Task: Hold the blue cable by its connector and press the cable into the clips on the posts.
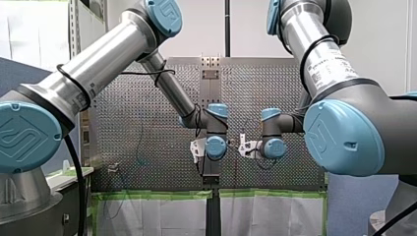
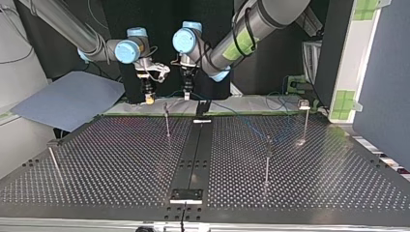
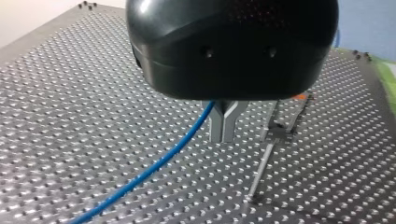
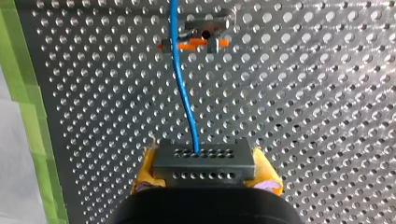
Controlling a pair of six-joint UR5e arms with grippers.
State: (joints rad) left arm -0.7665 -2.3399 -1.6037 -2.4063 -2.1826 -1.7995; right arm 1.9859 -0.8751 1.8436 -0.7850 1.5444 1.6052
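two claws: left (image 3: pixel 223 139) on cable (image 3: pixel 154 169), right (image 4: pixel 207 169) on connector (image 4: pixel 224 159)

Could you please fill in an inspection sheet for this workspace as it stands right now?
Surface: perforated table with a dark centre strip.
Job's things: blue cable leaves a dark connector and passes a clip ahead; whether it is seated is unclear. Thin posts stand on the table.
Clutter: nothing seen.
Tools: right tool, yellow pads, shut on the connector. Left tool, metal fingers together, with the cable reaching them; grip on it unclear.
Cables: black cables loop along both arms.
Surroundings: green tape at the table edge; bluish sheet beyond the table.
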